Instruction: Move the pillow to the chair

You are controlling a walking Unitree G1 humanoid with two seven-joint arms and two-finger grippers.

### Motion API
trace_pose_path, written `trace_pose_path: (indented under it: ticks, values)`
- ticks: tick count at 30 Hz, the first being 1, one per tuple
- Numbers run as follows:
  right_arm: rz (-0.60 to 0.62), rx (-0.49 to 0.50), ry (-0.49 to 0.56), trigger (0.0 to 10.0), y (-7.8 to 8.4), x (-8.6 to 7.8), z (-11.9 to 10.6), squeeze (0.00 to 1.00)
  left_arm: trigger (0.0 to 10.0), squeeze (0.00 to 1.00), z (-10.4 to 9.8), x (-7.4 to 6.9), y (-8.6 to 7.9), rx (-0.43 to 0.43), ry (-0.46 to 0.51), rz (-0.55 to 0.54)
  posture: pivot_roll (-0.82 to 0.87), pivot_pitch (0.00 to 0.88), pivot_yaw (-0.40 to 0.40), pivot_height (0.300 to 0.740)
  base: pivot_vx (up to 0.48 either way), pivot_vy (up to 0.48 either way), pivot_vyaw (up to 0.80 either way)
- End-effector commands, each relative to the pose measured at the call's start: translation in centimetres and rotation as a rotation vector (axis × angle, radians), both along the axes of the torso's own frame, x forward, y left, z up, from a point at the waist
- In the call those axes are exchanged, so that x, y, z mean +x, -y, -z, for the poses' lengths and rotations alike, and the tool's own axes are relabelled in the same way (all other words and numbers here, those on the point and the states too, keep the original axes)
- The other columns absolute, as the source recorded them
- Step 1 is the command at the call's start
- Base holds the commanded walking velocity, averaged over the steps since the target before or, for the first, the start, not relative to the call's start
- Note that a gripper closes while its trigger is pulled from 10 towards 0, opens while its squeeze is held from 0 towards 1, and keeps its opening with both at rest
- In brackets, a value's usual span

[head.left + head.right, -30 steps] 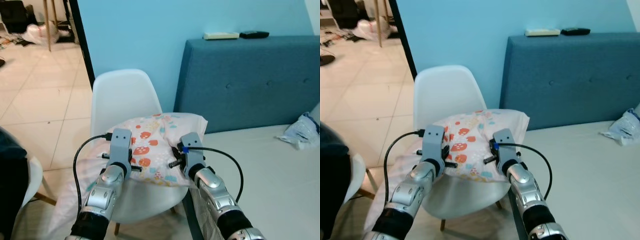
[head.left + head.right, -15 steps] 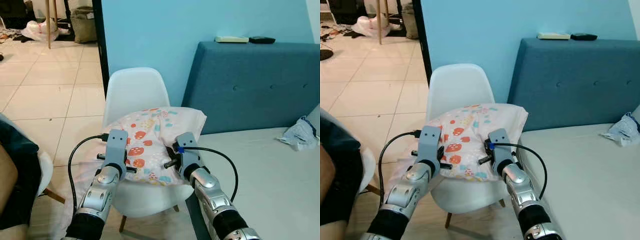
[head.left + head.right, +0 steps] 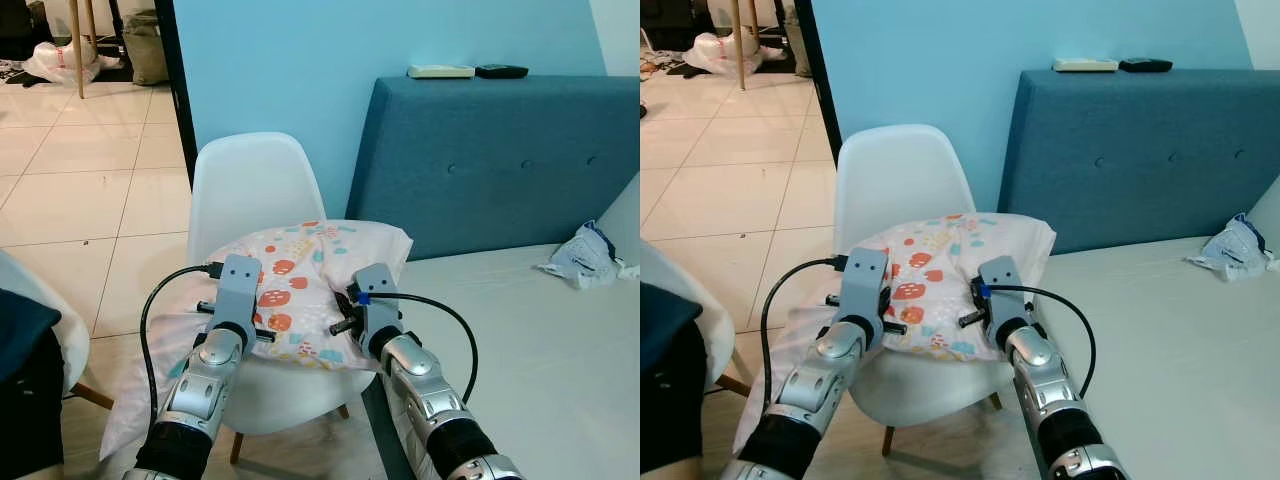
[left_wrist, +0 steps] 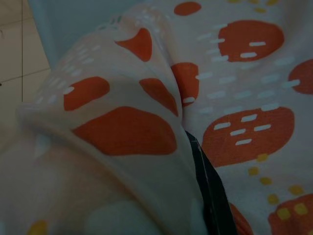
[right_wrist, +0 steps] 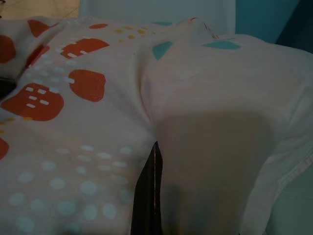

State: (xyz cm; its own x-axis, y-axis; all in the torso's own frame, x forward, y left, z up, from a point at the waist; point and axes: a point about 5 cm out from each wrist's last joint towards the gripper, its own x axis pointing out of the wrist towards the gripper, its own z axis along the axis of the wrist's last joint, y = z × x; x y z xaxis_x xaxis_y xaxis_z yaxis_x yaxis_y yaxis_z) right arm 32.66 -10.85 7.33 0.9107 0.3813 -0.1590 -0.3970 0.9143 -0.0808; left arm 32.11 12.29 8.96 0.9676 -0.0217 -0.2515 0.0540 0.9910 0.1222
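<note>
A white pillow (image 3: pixel 300 270) printed with red and blue shapes lies across the seat of a white plastic chair (image 3: pixel 250 185), one corner reaching toward the bed. My left gripper (image 3: pixel 243 322) holds its near left edge and my right gripper (image 3: pixel 352 318) its near right edge. Both are shut on the fabric, their fingertips buried in it. The left wrist view has folds of red-spotted cloth pressed against a black finger (image 4: pixel 208 191). Another black finger (image 5: pixel 146 196) is wedged in a crease in the right wrist view. Pale cloth (image 3: pixel 135 390) hangs from the pillow's left side toward the floor.
A blue padded headboard (image 3: pixel 500 160) stands right of the chair, with two remotes (image 3: pixel 440 71) on top. The pale mattress (image 3: pixel 520 350) holds a crumpled plastic bag (image 3: pixel 580 262). Another white chair (image 3: pixel 45 300) with dark cloth (image 3: pixel 25 390) is at the near left. Tiled floor (image 3: pixel 80 190) stretches beyond.
The camera swung left and then back right. The pillow stays over the chair seat in both grippers, about where it was.
</note>
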Motion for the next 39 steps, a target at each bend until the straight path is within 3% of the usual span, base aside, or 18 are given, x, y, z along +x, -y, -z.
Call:
trace_pose_path:
  ticks: [1, 4, 5, 6, 8, 9, 10, 11, 14, 15, 18, 19, 21, 22, 25, 27, 31, 39]
  values:
    - [0.074, -0.013, 0.004, 10.0, 1.6, 0.3, 0.0, 0.00, 10.0, 0.00, 0.3, 0.2, -2.6, 0.088, -0.006, -0.110, -0.04, 0.045, -0.062, 0.740, 0.000, 0.000, 0.00]
    - [0.040, -0.040, 0.001, 10.0, 1.4, 0.7, -0.1, 0.00, 10.0, 0.00, 0.0, 1.1, -3.0, 0.153, 0.005, -0.103, -0.03, 0.054, -0.056, 0.740, 0.000, 0.000, 0.00]
    - [0.018, -0.069, 0.018, 10.0, 1.3, 1.6, -0.8, 0.00, 10.0, 0.00, -1.6, 2.7, -3.7, 0.233, 0.061, -0.108, -0.03, 0.058, -0.054, 0.740, 0.000, 0.000, 0.00]
    - [0.018, -0.069, 0.018, 10.0, 1.3, 1.6, -0.8, 0.00, 10.0, 0.00, -1.6, 2.7, -3.7, 0.233, 0.061, -0.108, -0.03, 0.058, -0.054, 0.740, 0.000, 0.000, 0.00]
    - [0.045, -0.065, 0.069, 10.0, 1.8, 3.3, -3.1, 0.00, 10.0, 0.00, -5.0, 4.8, -4.7, 0.309, 0.167, -0.155, -0.03, 0.065, -0.051, 0.740, 0.000, 0.000, 0.00]
    - [0.045, -0.065, 0.069, 10.0, 1.8, 3.3, -3.1, 0.00, 10.0, 0.00, -5.0, 4.8, -4.7, 0.309, 0.167, -0.155, -0.03, 0.065, -0.051, 0.740, 0.000, 0.000, 0.00]
    - [0.068, -0.042, 0.105, 10.0, 2.1, 4.2, -4.5, 0.00, 10.0, 0.00, -7.0, 5.6, -5.2, 0.338, 0.238, -0.189, -0.03, 0.066, -0.049, 0.740, 0.000, 0.000, 0.00]
    - [0.119, 0.028, 0.191, 10.0, 2.9, 5.4, -7.4, 0.00, 10.0, 0.00, -10.7, 6.4, -5.8, 0.399, 0.388, -0.237, -0.03, 0.072, -0.042, 0.740, 0.000, 0.000, 0.00]
    - [0.148, 0.076, 0.233, 10.0, 3.4, 5.7, -8.5, 0.00, 10.0, 0.00, -12.0, 6.5, -5.8, 0.409, 0.449, -0.249, -0.04, 0.072, -0.038, 0.740, 0.000, 0.000, 0.00]
    - [0.164, 0.087, 0.241, 10.0, 3.6, 5.6, -8.5, 0.00, 10.0, 0.00, -11.7, 6.3, -5.6, 0.397, 0.451, -0.245, -0.04, 0.076, -0.033, 0.740, 0.000, 0.000, 0.00]
    - [0.148, 0.042, 0.186, 10.0, 3.4, 4.5, -5.9, 0.00, 10.0, 0.00, -7.3, 5.0, -4.2, 0.384, 0.339, -0.176, -0.04, 0.083, -0.029, 0.740, 0.000, 0.000, 0.00]
    - [0.121, 0.007, 0.108, 10.0, 3.1, 3.8, -3.8, 0.00, 10.0, 0.00, -4.7, 4.1, -3.5, 0.398, 0.260, -0.135, -0.04, 0.088, -0.024, 0.740, 0.000, 0.000, 0.00]
    - [0.110, -0.005, 0.066, 10.0, 3.0, 3.4, -2.8, 0.00, 10.0, 0.00, -3.7, 3.7, -3.2, 0.406, 0.226, -0.116, -0.04, 0.088, -0.024, 0.740, 0.000, 0.000, 0.00]
    - [0.081, -0.101, -0.058, 10.0, 2.9, 2.3, 0.0, 0.00, 10.0, 0.00, -1.1, 2.9, -2.4, 0.428, 0.135, -0.070, -0.03, 0.096, -0.023, 0.740, 0.000, 0.000, 0.00]
    - [0.070, -0.142, -0.139, 10.0, 3.0, 1.7, 1.6, 0.00, 10.0, 0.00, 0.2, 2.5, -2.2, 0.451, 0.091, -0.052, -0.03, 0.099, -0.023, 0.740, 0.000, 0.000, 0.00]
    - [0.078, -0.197, -0.275, 10.0, 3.4, 0.3, 4.1, 0.00, 10.0, 0.00, 2.4, 1.8, -2.0, 0.462, 0.004, -0.040, -0.04, 0.100, -0.026, 0.740, 0.000, 0.000, 0.00]
    - [0.120, -0.204, -0.317, 10.0, 3.9, -0.2, 4.8, 0.00, 10.0, 0.00, 4.2, 1.2, -2.3, 0.421, -0.085, -0.065, -0.04, 0.104, -0.032, 0.740, 0.000, 0.000, 0.00]
    - [0.177, -0.171, -0.269, 10.0, 4.4, 0.7, 3.7, 0.00, 10.0, 0.00, 4.0, 1.4, -1.9, 0.367, -0.083, -0.060, -0.04, 0.102, -0.035, 0.740, 0.000, 0.000, 0.00]
